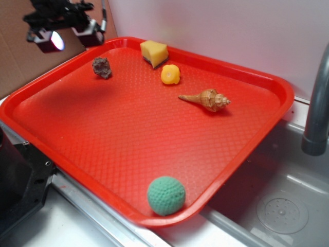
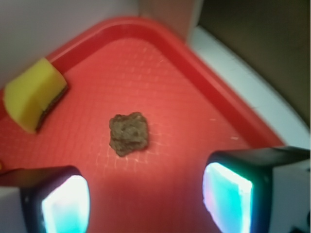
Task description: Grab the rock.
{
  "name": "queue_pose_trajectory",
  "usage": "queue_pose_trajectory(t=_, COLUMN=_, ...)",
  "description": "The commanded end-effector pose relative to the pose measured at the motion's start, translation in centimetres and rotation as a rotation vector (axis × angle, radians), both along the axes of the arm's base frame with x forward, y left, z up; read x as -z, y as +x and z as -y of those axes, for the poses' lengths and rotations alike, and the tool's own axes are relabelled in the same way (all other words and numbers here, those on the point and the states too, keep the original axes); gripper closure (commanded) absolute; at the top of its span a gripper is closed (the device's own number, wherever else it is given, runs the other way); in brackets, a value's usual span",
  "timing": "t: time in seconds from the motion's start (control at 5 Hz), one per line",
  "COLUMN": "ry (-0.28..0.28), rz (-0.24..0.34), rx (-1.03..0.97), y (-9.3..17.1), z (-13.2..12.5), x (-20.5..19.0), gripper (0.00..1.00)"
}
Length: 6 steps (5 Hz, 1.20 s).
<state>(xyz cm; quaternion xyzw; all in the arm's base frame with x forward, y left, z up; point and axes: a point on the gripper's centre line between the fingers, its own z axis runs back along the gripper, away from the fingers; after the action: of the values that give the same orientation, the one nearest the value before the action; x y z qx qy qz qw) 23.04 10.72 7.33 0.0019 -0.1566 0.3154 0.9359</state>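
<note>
The rock [image 1: 102, 67], a small lumpy grey-brown stone, lies on the red tray [image 1: 128, 154] near its back left corner. In the wrist view the rock [image 2: 128, 133] lies just ahead of the gap between my fingers. My gripper [image 1: 69, 35] hovers near the rock, over the tray's back left part. It is open and empty, with its two glowing pads [image 2: 65, 204] wide apart and bare tray between them [image 2: 146, 201].
A yellow sponge block [image 1: 153, 52] sits at the tray's back edge, also in the wrist view [image 2: 31, 94]. A yellow-orange ball [image 1: 170, 74], a tan spiral seashell [image 1: 207, 99] and a green knitted ball [image 1: 166, 195] lie on the tray. A grey faucet pipe [image 1: 317, 103] stands at right over a sink.
</note>
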Motion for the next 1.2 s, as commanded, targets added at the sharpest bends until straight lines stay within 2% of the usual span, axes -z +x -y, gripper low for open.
queue_pose_trajectory(t=0.0, ry=0.058, rz=0.004, rx=0.047, y=2.6, z=-0.6, x=2.2, gripper=0.0)
queue_pose_trajectory(t=0.4, ry=0.111, rz=-0.02, rx=0.006, y=4.3, z=-1.5, x=4.3, gripper=0.0)
queue_pose_trajectory(t=0.6, ry=0.124, rz=-0.028, rx=-0.02, y=5.0, z=-1.9, x=4.6, gripper=0.66)
queue_pose_trajectory(t=0.8, ry=0.122, rz=-0.036, rx=-0.027, y=5.2, z=-2.1, x=4.6, gripper=1.0)
queue_pose_trajectory(t=1.0, ry=0.107, rz=-0.079, rx=0.01, y=4.9, z=-1.6, x=3.5, gripper=1.0)
